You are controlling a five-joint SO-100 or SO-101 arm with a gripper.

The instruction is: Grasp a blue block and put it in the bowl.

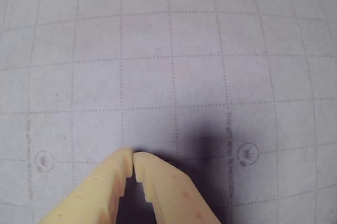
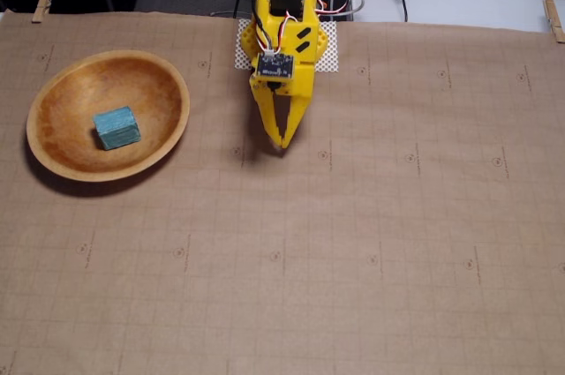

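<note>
1. The blue block (image 2: 116, 127) is a small teal cuboid with rounded edges and a matte face. It lies inside the bowl (image 2: 172, 84), a little right of the middle in the fixed view.
2. The bowl is wide, shallow and wooden, orange-brown inside with a paler rim. It stands on the gridded paper that covers the table (image 2: 397, 260).
3. The yellow end effector (image 2: 282, 144) points down at the paper, well apart from the bowl.
4. In the wrist view its tips (image 1: 132, 155) seem to meet with nothing between them, though the picture is soft.
</note>
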